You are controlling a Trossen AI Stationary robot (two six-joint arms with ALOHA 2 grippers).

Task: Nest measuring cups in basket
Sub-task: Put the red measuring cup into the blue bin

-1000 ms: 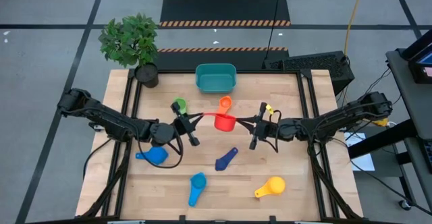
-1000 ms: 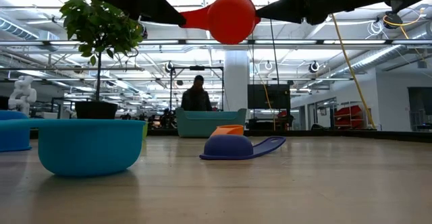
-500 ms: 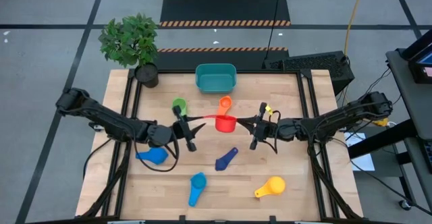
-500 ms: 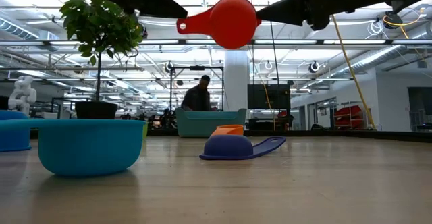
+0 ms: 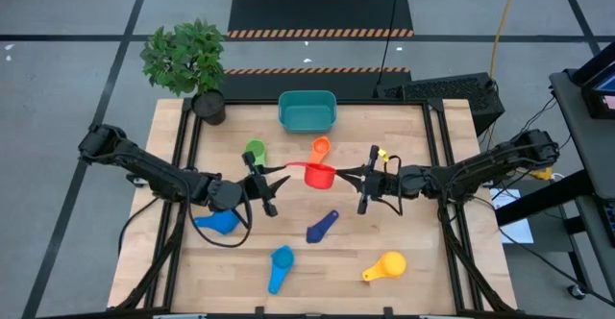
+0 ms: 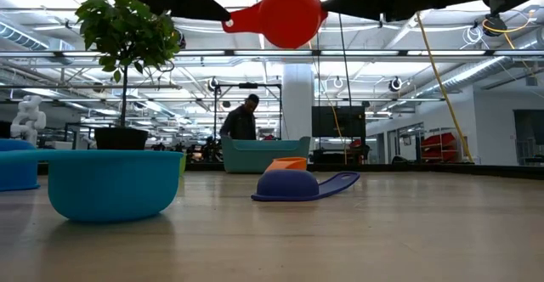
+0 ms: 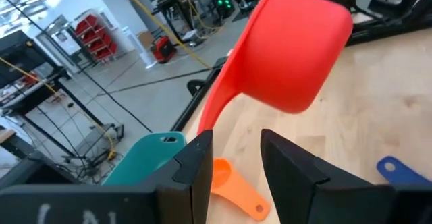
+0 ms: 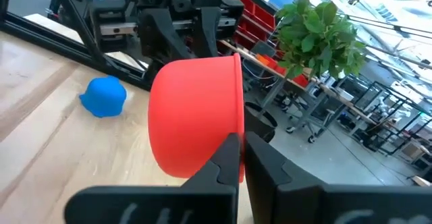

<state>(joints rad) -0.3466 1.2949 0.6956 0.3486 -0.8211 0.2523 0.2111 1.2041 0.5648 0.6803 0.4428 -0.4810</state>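
right pincer (image 5: pixel 357 176): clamped on red cup (image 5: pixel 322 175) rim, aloft | left pincer (image 5: pixel 280 177): parted, one fingertip by its handle end (no contact seen) | orange cup (image 5: pixel 320 148), basket (image 5: pixel 307 112) beyond | dark blue cup (image 5: pixel 322 227) on surface (image 5: pixel 423 213) below

In the low view both arms are cut off by the top edge, and the basket (image 6: pixel 265 155) far behind partly hides a person (image 6: pixel 239 118).
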